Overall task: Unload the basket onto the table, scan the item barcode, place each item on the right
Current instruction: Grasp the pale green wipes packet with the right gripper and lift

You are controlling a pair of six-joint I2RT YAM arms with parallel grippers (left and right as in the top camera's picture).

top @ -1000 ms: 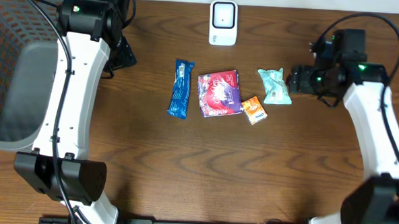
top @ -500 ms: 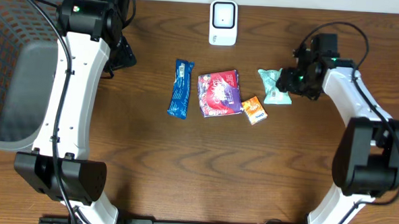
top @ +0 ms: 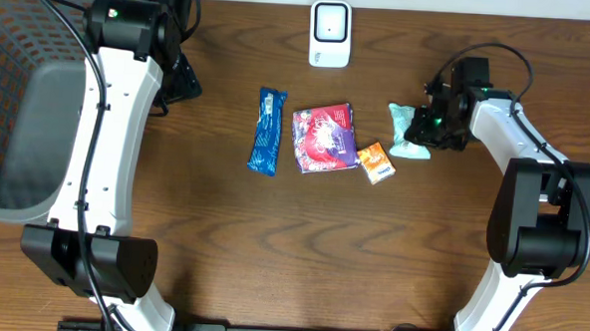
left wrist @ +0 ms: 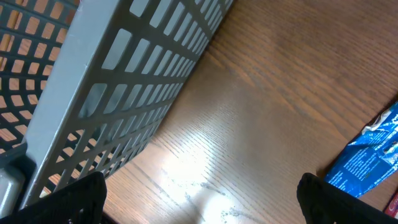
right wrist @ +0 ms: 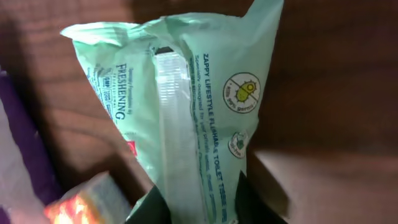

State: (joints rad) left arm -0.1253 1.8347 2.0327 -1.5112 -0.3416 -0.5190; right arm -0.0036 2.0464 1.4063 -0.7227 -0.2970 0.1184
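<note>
A mint-green tissue packet (top: 406, 128) lies right of centre on the wooden table. My right gripper (top: 426, 128) is shut on its right end. In the right wrist view the packet (right wrist: 193, 106) fills the frame, and the dark fingers (right wrist: 152, 208) of the gripper (right wrist: 198, 200) press it from both sides. Its seam side with printed text faces the camera; the barcode is out of view. A white scanner (top: 330, 32) stands at the back centre. My left gripper (left wrist: 202, 202) hangs open over bare wood beside the basket, far from the items.
A blue packet (top: 267, 131), a magenta packet (top: 323, 138) and a small orange box (top: 376, 162) lie in a row left of the green packet. The blue packet (left wrist: 367, 158) shows in the left wrist view. A grey mesh basket (top: 19, 94) fills the left edge.
My right gripper moved left onto the green packet and closed on it. The packet shifted and tilted slightly. The left arm has not moved.
</note>
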